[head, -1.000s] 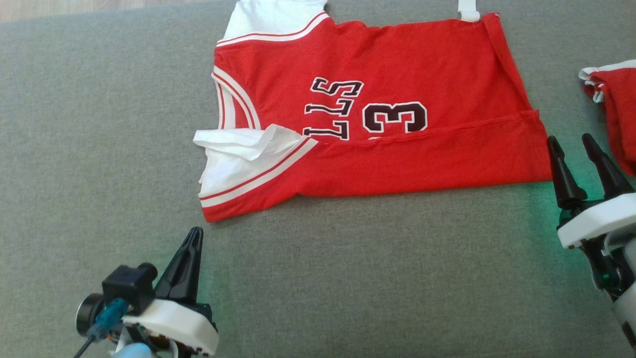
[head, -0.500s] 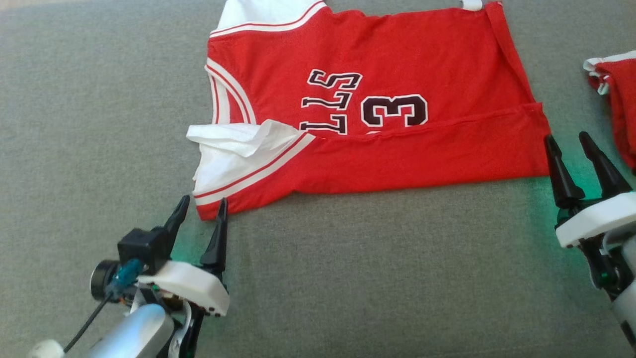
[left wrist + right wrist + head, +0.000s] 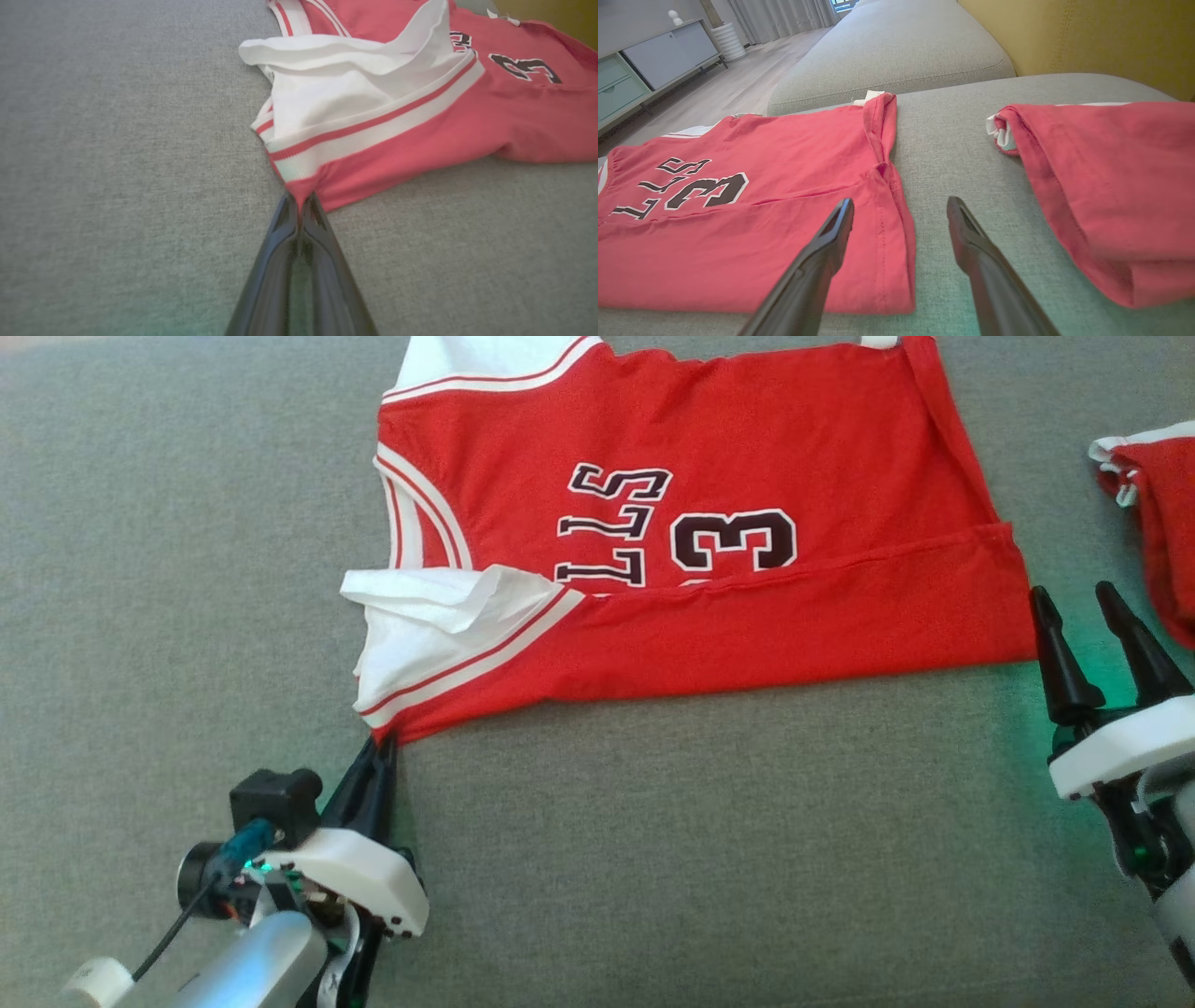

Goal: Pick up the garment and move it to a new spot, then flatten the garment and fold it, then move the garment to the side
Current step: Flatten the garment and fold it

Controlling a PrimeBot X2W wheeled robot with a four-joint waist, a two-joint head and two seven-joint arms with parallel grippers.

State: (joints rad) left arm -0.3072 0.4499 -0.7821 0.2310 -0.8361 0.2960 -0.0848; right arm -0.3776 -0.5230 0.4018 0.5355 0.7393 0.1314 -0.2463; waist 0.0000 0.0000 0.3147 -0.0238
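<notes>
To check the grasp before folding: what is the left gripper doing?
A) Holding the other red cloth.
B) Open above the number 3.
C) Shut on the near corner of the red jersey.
C: the left gripper has its fingers pressed together on the red corner of the jersey.

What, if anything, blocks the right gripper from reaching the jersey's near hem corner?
Likely nothing, so yes: the right gripper stands open right at that corner of the jersey, which lies flat on the sofa, and the other red garment lies off to its right.
</notes>
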